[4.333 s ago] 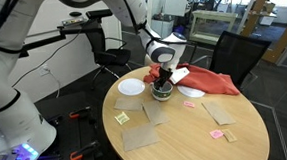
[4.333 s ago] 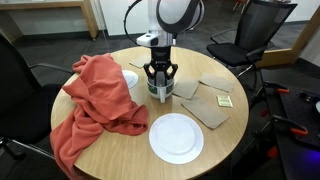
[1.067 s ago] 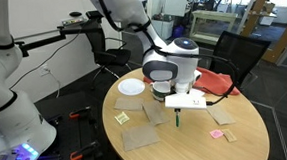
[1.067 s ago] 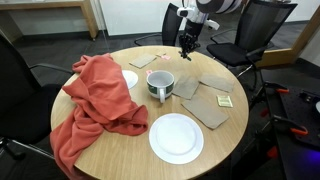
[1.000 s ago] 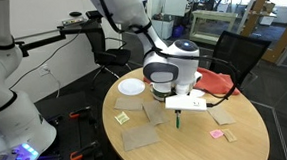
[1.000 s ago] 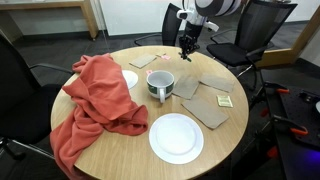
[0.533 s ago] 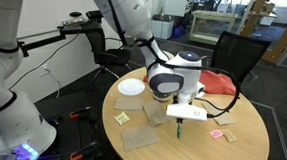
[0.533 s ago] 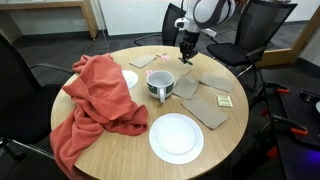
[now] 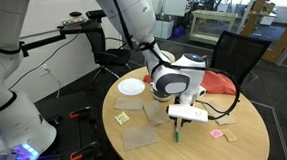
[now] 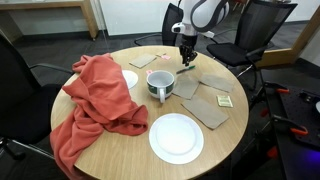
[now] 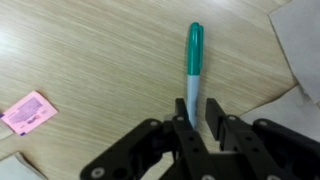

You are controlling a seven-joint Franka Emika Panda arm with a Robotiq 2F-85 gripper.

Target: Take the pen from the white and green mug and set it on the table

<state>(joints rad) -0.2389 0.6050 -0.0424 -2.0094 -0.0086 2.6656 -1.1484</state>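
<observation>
My gripper [image 9: 177, 121] is opening to let go of the pen [image 9: 177, 134], low over the round wooden table [image 9: 243, 144]. In the wrist view the pen [image 11: 194, 60] has a green end and a pale barrel that runs between the jaws [image 11: 199, 112], over bare wood. In an exterior view the gripper [image 10: 186, 52] and the pen [image 10: 186, 58] are beyond the white and green mug [image 10: 161, 84], well apart from it. The mug stands upright near the table's [image 10: 125, 155] middle. I cannot tell whether the pen tip touches the wood.
A red cloth [image 10: 95, 100] covers one side of the table and shows in both exterior views [image 9: 219, 82]. A white plate [image 10: 176, 137], grey-tan mats [image 10: 210, 105] [image 9: 142, 138], a pink note [image 11: 28, 112] and a yellow note [image 9: 122, 117] lie about. Chairs stand around the table.
My gripper has lifted the pen out of the mug, carried it away across the table and, over the last second, lowered it towards the table top.
</observation>
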